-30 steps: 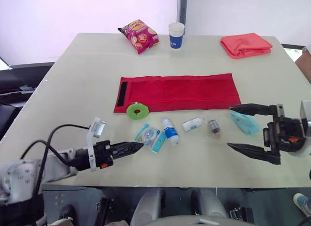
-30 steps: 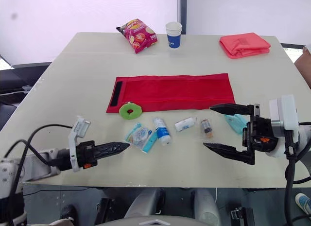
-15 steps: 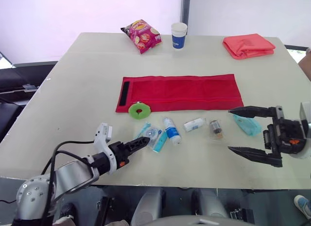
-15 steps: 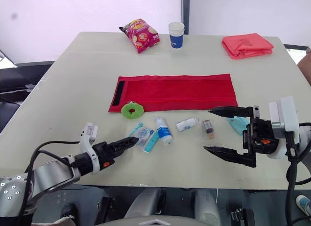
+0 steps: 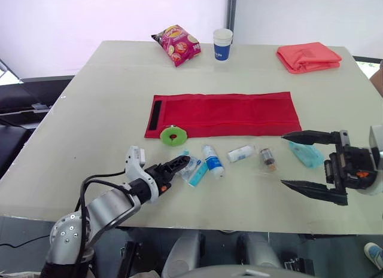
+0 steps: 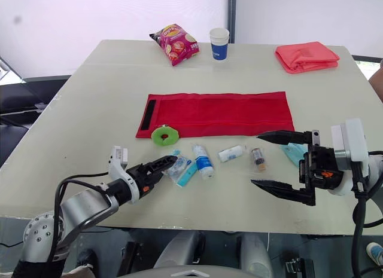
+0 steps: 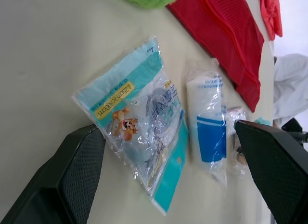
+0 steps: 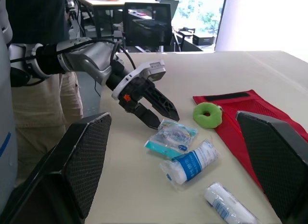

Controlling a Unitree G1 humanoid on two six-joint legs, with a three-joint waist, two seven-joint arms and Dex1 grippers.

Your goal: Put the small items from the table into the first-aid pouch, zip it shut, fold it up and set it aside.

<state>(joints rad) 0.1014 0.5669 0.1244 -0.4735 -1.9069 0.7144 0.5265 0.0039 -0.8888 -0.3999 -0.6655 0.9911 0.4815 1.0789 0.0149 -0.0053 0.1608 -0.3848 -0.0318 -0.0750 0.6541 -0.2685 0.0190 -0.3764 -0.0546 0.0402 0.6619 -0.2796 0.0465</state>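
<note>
Both left fingers [image 7: 72, 180] astride plastic packet [image 7: 137, 130]

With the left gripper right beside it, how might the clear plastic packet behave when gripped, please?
The clear plastic packet looks thin and crinkled, so it is probably floppy and light. Its glossy film may slip in the left gripper. Lying flat, it should not roll.
</note>
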